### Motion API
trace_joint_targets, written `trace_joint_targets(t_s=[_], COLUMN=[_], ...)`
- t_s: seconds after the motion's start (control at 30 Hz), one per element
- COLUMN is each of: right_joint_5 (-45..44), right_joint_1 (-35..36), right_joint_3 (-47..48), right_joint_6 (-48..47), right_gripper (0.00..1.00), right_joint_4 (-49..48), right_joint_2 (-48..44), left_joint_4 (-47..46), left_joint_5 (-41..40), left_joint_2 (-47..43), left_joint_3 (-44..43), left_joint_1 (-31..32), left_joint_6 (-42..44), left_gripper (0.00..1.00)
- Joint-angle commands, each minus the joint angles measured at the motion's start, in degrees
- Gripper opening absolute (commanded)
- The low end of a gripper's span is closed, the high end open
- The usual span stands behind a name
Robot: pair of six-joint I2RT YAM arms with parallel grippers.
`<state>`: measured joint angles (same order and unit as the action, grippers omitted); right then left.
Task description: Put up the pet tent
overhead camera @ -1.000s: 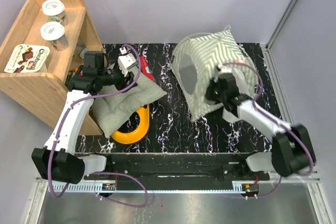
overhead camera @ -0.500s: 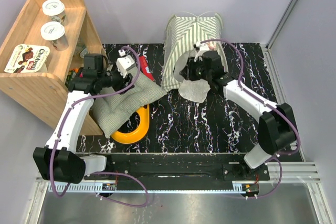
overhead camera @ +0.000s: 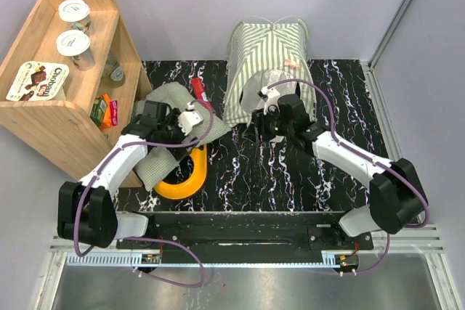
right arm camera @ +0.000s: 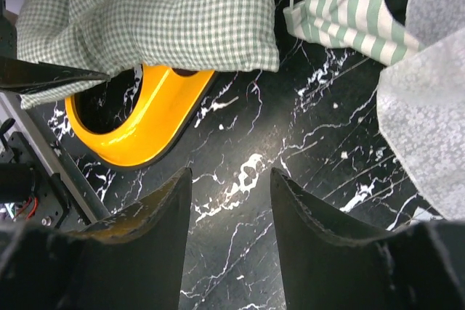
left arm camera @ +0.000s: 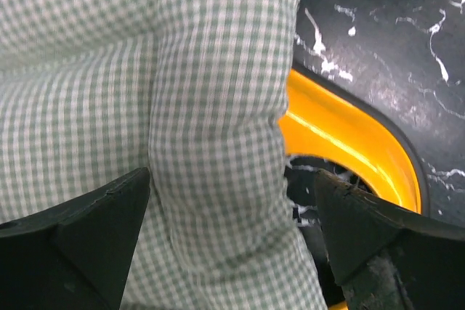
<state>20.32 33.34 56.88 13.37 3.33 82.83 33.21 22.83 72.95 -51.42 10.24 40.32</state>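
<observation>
- You have a black marbled table [overhead camera: 290,172].
- The tent [overhead camera: 265,49] stands at its back.
- The yellow ring [overhead camera: 182,181] lies front left, with the cushion [overhead camera: 168,97] partly over it.

Bright, even overhead light; shadows soft and short. Top view sharp. Glare streak on glossy yellow plastic ring [left arm camera: 345,136]. Left wrist close-up slightly soft on small-checked green-and-white padded cushion [left arm camera: 145,107].

Green-and-white striped pet tent [overhead camera: 265,49]; small green-and-white checked cushion [left arm camera: 218,107]; yellow ring [right arm camera: 145,121]; black, white-veined marble-pattern table [right arm camera: 290,201].
</observation>
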Motion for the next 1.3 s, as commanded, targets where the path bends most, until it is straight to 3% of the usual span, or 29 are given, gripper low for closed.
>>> trace_joint_targets(t_s=[0.0,0.1,0.2,0.43,0.6,0.7,0.87,1.07,1.13,1.27], right_joint_5=[2.01,1.57,1.92,2.09,2.54,-1.75,-9.14,-15.22,-10.07,8.91], right_joint_1=[0.5,0.49,0.5,0.5,0.5,0.5,0.41,-1.7,-1.7,-1.7], right_joint_3=[-1.95,-3.44,-4.5,-4.5,-3.1,-0.73,2.09,-0.28,-0.98,-0.29], right_joint_6=[0.96,0.96,0.7,1.57,2.37,2.54,2.89,2.91,-1.91,-11.59], right_gripper=[0.54,0.54,0.54,0.56,0.65,0.7,0.85,0.99,0.99,0.97], right_joint_4=[-5.62,-5.97,-5.97,-6.14,-5.54,-1.16,4.3,6.42,6.86,9.83], right_joint_2=[-2.23,-3.37,-4.51,-5.22,-7.76,-9.96,-15.4,-29.28,-33.59,-40.54], left_joint_4=[-11.14,-16.49,-17.22,-8.18,-2.02,7.01,24.76,37.44,38.77,39.03], left_joint_5=[-4.88,-13.04,-15.63,-9.13,-5.52,-2.1,12.3,26.45,30.59,37.27], left_joint_2=[2.45,6.06,6.51,4.06,-3.85,-5.27,-5.8,-5.98,-5.71,-4.66], left_joint_3=[0.44,1.93,1.24,-4.38,-10.88,-20.44,-35.3,-42.62,-44.89,-49.39], left_joint_1=[4.87,6.02,6.02,6.02,6.02,6.02,7.95,12.96,13.31,13.49], left_joint_6=[-0.15,0.38,0.73,-1.9,-2.08,-1.91,0.98,5.91,5.57,3.63], left_gripper=[0.99,0.95,0.78,0.0,0.0,0.0,0.0,0.0,0.0,0.0])
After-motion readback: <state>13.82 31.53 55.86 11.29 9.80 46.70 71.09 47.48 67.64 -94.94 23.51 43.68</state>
